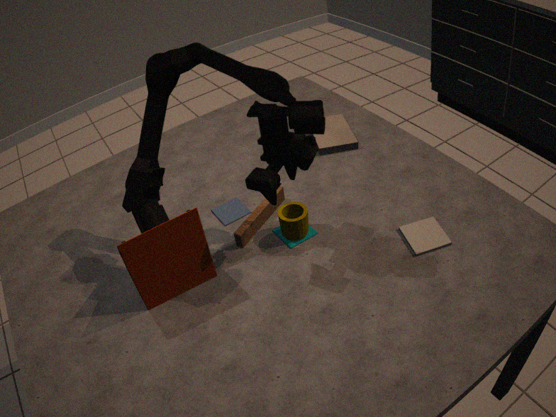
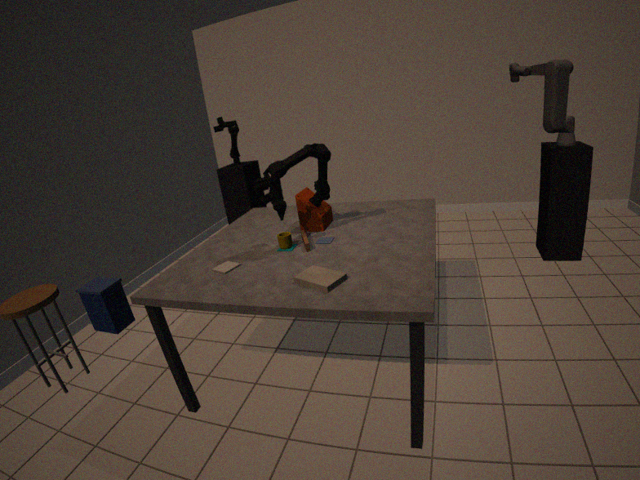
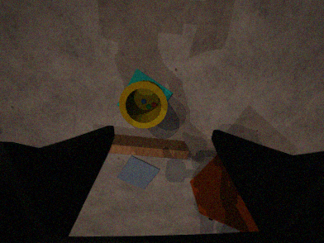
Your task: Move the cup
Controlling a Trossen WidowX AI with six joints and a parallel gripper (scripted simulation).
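Top view: we see the yellow cup [image 1: 293,230] [image 2: 284,241] [image 3: 144,125], a thick-walled round cylinder, upright on the thin teal pad [image 1: 291,242] [image 2: 286,250] [image 3: 140,75], whose corners show around its foot. The gripper [image 1: 282,189] [image 2: 280,216] [image 3: 164,132], matte black with tapering fingers, hangs above the table, its fingers spread almost as far as they go, with nothing between them and apart from the cup. In the wrist view the cup lies toward eleven o'clock from the fingertips, and we make out small round marbles [image 3: 149,106] in blue, green and red inside it.

Seen from the top, a long wood-grained bar [image 1: 258,222] [image 2: 305,242] [image 3: 149,148] lies near the cup at nine o'clock, with the flat, square blue pad [image 1: 231,210] [image 2: 325,240] [image 3: 138,172] beyond it. We find a pale square tile [image 1: 425,235] [image 2: 226,267] at three o'clock and a thicker slab [image 1: 340,130] [image 2: 320,277] at one o'clock, all on the mottled grey table [image 1: 269,336] [image 2: 382,258] [image 3: 41,83]
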